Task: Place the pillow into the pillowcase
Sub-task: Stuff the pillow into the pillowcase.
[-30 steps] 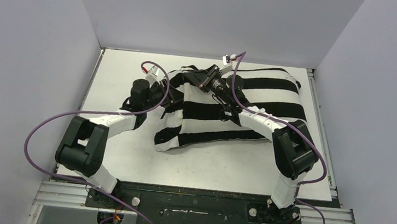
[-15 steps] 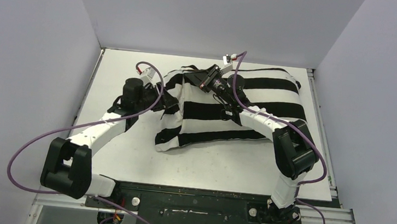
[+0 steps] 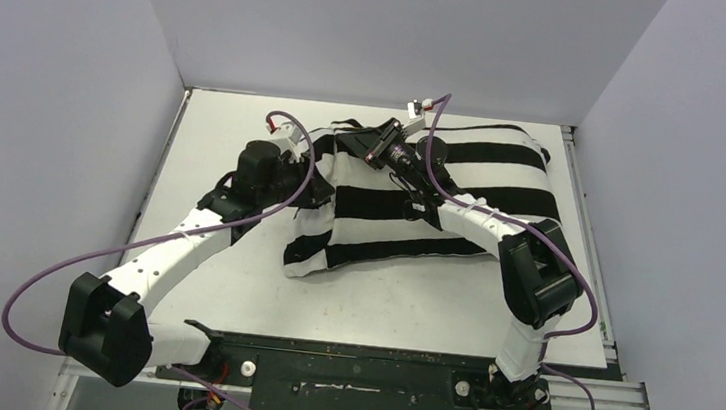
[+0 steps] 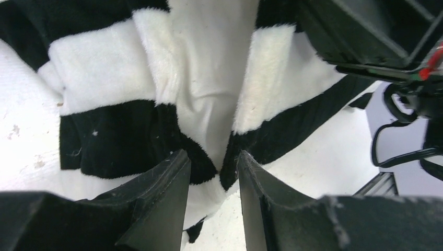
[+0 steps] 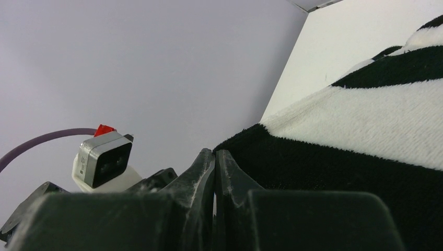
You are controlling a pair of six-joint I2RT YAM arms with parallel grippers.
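The black-and-white striped pillowcase (image 3: 440,197) lies bulging on the table's middle and right. In the left wrist view its two edges (image 4: 104,78) part in a V over smooth off-white pillow (image 4: 209,68) fabric; the rest of the pillow is hidden inside. My left gripper (image 3: 315,188) is at the case's left edge, jaws apart, and its tips (image 4: 211,154) sit just short of the V with nothing pinched. My right gripper (image 3: 353,142) is at the case's upper left corner. Its fingers (image 5: 214,151) are pressed together where the black fabric (image 5: 313,167) rises to them.
White table (image 3: 214,141) boxed in by grey walls on three sides. Purple cables (image 3: 62,266) loop from both arms. A metal rail (image 3: 587,237) runs along the right edge, and the dark base frame (image 3: 354,365) lies along the near edge.
The left arm has stretched out, its elbow dropping toward the near left. Its wrist drew left, then came back right onto the pillowcase edge. The right arm has not moved.
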